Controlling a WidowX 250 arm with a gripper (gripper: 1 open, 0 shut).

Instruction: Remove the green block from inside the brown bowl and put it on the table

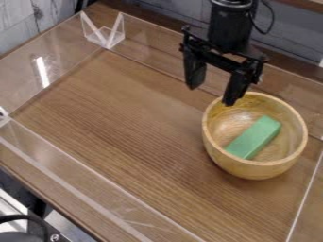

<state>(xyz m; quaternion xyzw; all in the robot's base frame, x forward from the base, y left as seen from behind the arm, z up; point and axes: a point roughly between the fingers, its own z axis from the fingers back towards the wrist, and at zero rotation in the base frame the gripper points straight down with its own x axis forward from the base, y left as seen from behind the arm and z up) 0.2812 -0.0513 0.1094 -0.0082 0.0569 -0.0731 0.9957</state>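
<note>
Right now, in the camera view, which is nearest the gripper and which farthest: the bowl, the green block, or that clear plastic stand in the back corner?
1. Bowl: its far rim sits just under the open gripper.
2. Green block: inside the bowl, a little beyond the rim.
3. Clear stand: far off at the table's back left corner.
</note>
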